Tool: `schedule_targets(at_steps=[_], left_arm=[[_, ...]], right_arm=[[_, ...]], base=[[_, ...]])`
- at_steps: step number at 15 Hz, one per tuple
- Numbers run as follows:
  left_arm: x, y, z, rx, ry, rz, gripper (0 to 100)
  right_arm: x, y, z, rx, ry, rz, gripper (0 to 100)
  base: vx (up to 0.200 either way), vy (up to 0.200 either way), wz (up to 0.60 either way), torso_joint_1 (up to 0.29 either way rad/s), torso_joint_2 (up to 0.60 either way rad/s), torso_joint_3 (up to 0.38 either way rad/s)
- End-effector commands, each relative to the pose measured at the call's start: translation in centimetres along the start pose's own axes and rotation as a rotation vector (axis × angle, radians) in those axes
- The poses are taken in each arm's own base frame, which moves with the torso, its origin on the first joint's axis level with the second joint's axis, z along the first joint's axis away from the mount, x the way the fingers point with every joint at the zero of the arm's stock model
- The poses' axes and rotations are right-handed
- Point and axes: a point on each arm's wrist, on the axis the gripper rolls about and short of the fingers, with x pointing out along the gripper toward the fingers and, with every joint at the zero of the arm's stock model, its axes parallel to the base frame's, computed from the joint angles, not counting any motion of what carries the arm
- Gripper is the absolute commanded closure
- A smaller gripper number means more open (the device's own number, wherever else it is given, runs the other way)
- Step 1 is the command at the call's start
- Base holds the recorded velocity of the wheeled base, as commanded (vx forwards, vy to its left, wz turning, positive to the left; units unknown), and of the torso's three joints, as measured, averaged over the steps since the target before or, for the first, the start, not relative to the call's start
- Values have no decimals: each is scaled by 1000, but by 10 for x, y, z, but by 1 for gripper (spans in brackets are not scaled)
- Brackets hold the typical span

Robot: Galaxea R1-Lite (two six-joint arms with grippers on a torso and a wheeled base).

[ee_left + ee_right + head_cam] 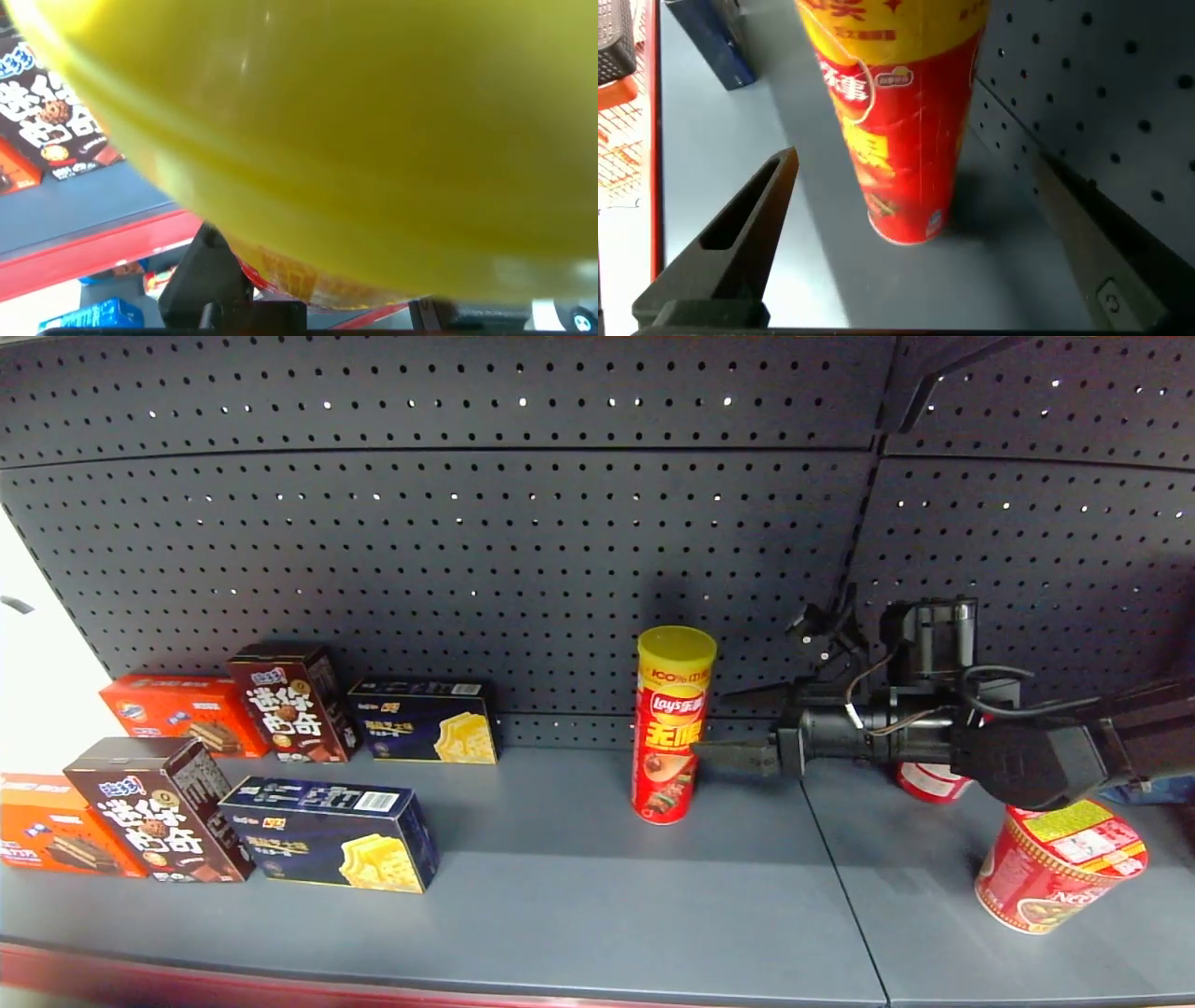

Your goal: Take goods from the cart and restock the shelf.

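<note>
Your right gripper (714,723) is hovering, fingers spread wide, just beside the upright red can (670,728), which is showing yellow lettering under a yellow lid.

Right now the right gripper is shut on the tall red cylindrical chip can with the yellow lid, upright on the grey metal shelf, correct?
No. The right gripper is open: the right wrist view shows clear gaps on either side of the tall red cylindrical chip can. The can does stand upright on the grey metal shelf.
</note>
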Motion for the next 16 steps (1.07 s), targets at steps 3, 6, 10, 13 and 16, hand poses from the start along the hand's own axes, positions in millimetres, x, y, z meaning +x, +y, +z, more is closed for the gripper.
schedule_targets(at_steps=[3,6,10,13,16], left_arm=[[2,0,-2,-1,13,4,100],[2,0,-3,-2,16,10,100],[3,0,-7,-3,26,12,100],[3,0,-7,-3,29,18,100],[3,1,-7,-4,31,19,100]], right_arm=[[22,-11,-9,4,7,19,0],[35,-15,-17,4,7,34,0],[47,-13,-27,11,12,60,0],[51,-15,-34,18,21,56,0],[59,-14,-42,18,25,67,0]], base=[[0,0,0,0,0,0],[0,0,0,0,0,0],[0,0,0,0,0,0],[0,0,0,0,0,0],[0,0,0,0,0,0]])
